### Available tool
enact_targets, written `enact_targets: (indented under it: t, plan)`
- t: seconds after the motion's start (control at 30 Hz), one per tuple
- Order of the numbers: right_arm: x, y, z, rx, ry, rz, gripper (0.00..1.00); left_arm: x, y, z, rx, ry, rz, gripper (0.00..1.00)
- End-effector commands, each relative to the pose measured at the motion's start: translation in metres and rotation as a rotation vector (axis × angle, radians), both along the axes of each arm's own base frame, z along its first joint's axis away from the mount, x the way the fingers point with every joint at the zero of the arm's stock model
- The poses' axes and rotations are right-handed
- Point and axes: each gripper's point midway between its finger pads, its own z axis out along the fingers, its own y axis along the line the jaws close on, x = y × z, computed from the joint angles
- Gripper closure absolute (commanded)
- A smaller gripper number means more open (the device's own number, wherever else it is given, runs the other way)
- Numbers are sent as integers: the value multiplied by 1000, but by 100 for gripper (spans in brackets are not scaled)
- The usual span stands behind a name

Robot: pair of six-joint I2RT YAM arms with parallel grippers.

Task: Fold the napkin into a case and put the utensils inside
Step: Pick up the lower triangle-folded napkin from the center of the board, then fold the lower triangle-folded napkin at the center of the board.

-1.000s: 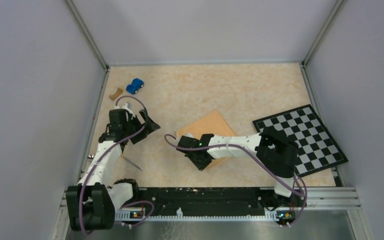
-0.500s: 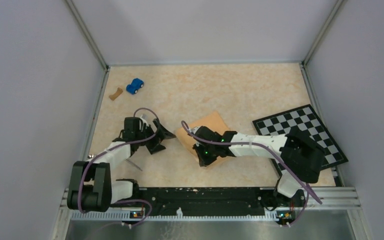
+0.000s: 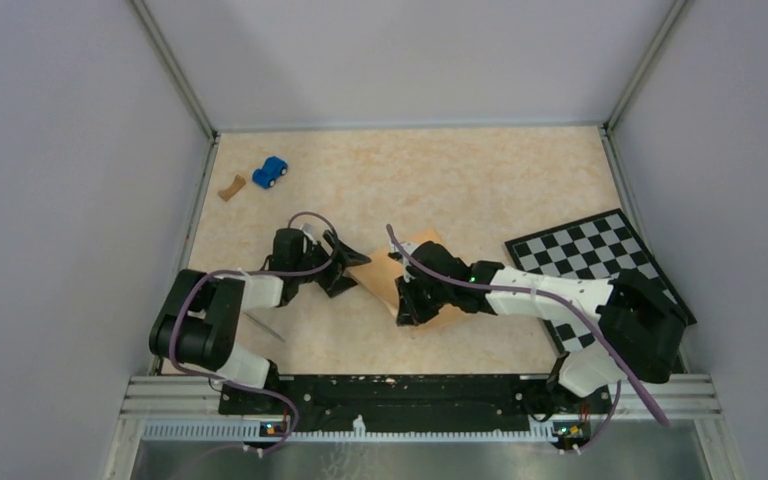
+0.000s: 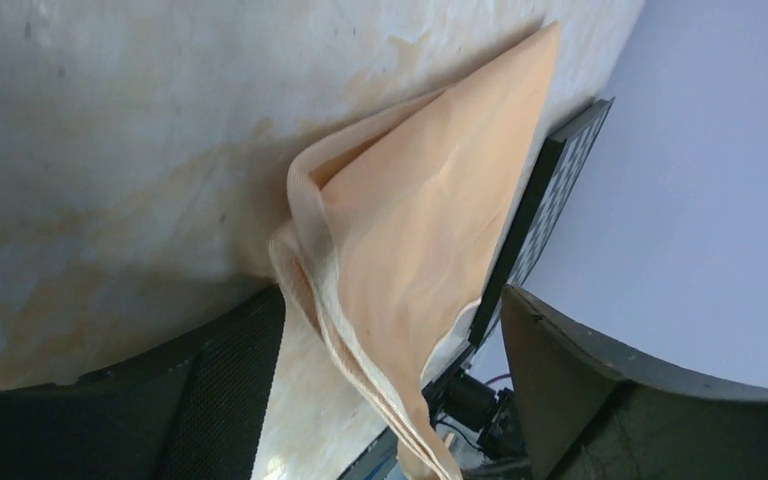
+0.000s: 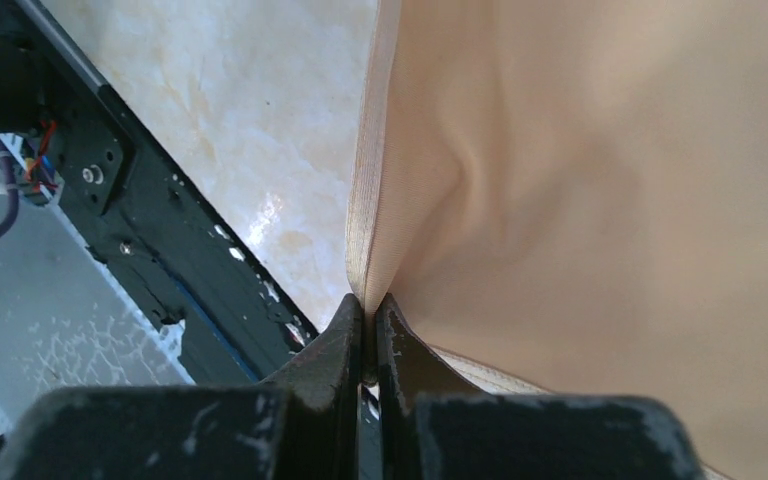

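The napkin (image 3: pixel 422 262) lies folded in layers on the middle of the tabletop (image 3: pixel 480 180), a tan-orange shape with one corner pointing left and its near edge raised off the surface. The right fingers (image 5: pixel 365 325) are pinched tight together on that near-left edge, where the stacked hems meet, and the cloth puckers just above the grip. The left fingers (image 3: pixel 345 268) sit at the napkin's left corner, spread wide. In the left wrist view the layered corner stands between them, with one finger on either side, and they grip nothing. Whether the cloth brushes the nearer finger cannot be told. A thin grey utensil (image 3: pixel 263 327) lies on the tabletop near the left arm, well apart from the napkin. The checkerboard (image 3: pixel 600 262) lies to the right, partly under the right arm. The blue toy car (image 3: pixel 270 172) and the brown scrap (image 3: pixel 230 187) sit just beside each other in the far left corner
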Motion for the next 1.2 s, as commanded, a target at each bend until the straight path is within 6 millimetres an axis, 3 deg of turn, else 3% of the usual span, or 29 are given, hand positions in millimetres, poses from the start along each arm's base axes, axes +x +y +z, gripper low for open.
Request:
enact_targets:
  t: [0.0,0.17,0.53,0.7,0.87,1.0,1.17]
  plan:
    - [8,7,26,101,-35,-13,100,22,6,-12,56,-29,68,18]
    - [9,6,23,107,-28,-12,100,30,2,-12,64,-60,49,38]
    - [2,10,23,155,-18,26,100,43,11,-16,201,-121,7,66]
    - [-8,13,19,198,19,50,100,51,20,-6,283,-147,8,100]
    - [-29,30,18,344,137,94,100,42,47,2,439,-11,71,100]
    - [-44,46,33,494,214,130,100,32,68,21,532,94,167,100]
    - [-57,42,29,570,304,119,100,23,82,36,735,250,293,100]
